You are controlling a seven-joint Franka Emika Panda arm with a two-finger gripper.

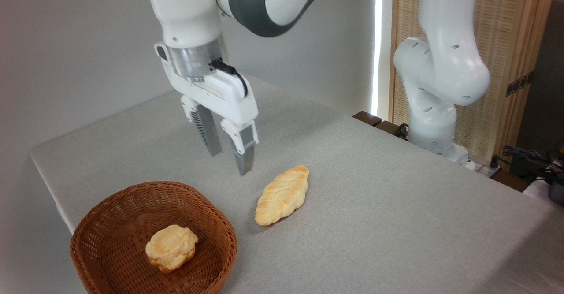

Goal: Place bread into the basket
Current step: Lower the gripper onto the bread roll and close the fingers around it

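The bread (pixel 282 195), a braided golden-yellow loaf with pointed ends, lies on the grey table just right of the basket. The basket (pixel 114 217) is a round reddish-brown wicker bowl at the front left corner. My gripper (pixel 230 161) hangs in the air above the table, behind the basket and up-left of the loaf. Its two fingers stand apart with nothing between them, so it is open.
A small round puffy bun (pixel 171 247) lies inside the basket. The arm's white base (pixel 434 113) stands at the far right edge of the table (pixel 374 223). Cables (pixel 528 157) lie beyond that edge. The table's left edge runs close to the basket.
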